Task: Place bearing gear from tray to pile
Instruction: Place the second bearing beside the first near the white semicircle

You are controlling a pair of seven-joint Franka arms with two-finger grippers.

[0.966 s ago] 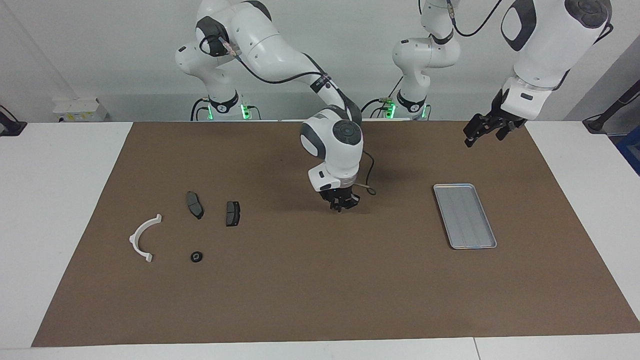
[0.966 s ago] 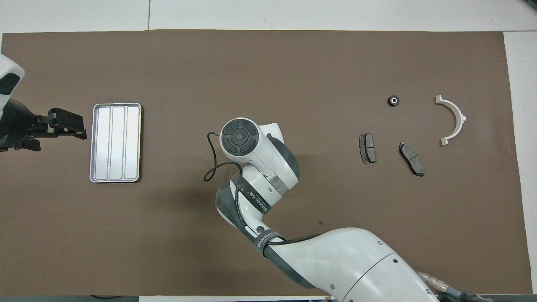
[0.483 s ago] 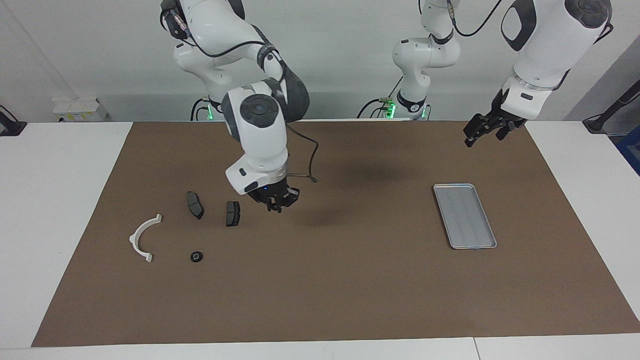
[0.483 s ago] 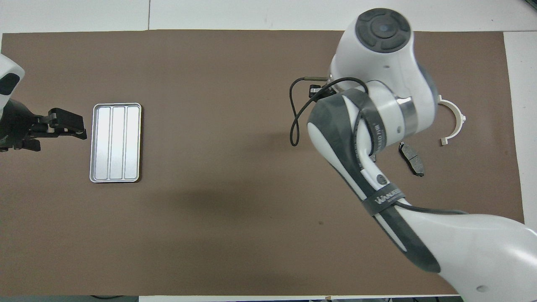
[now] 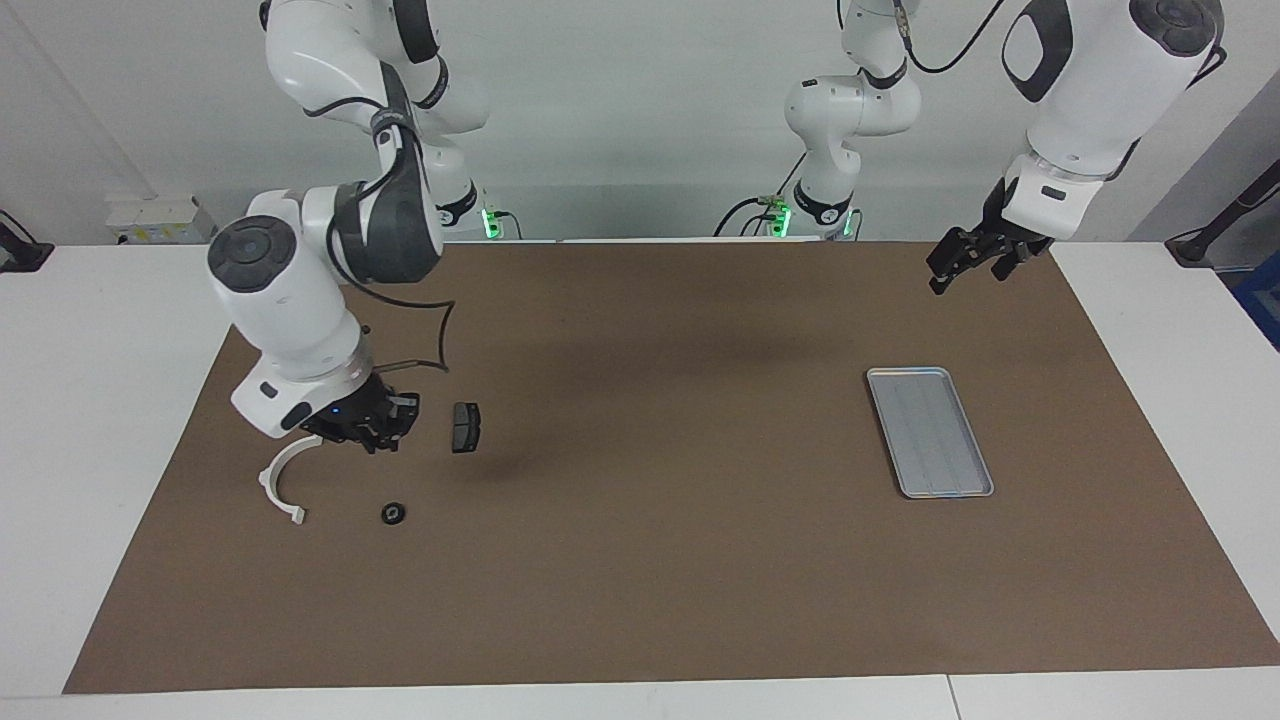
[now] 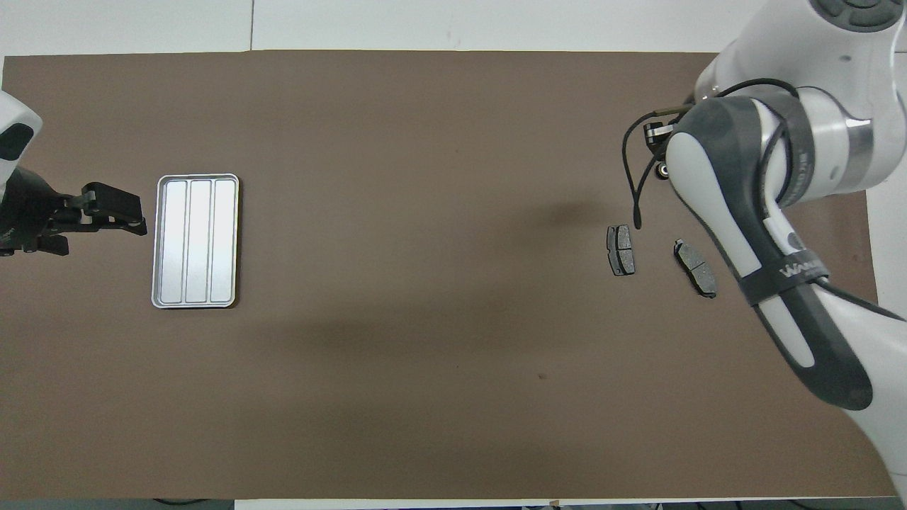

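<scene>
The left gripper (image 5: 962, 262) hangs in the air over the brown mat (image 5: 640, 560) at the left arm's end of the table, beside the tray's outer long side, its fingers spread wide and empty; that arm has not moved over the last second. The tray (image 5: 930, 432) lies flat on the mat with nothing in it, as before.

The right gripper (image 5: 368, 428) has swept in that second from the middle of the mat, past the pad (image 5: 465, 426), to the pile at the right arm's end. It now hangs high above the mat near the spot where the second dark pad (image 6: 695, 267) lies, hiding that pad in the facing view; the overhead view shows the pad in its old place. The fingertips seem closed on something small between them, though they are hard to make out against the dark wrist.

Farther from the robots, the white arc bracket (image 5: 282, 478) lies partly under the wrist. The bearing gear (image 5: 393, 514), a small dark ring, rests on the mat beside the bracket, farthest of the group, and has not shifted.
</scene>
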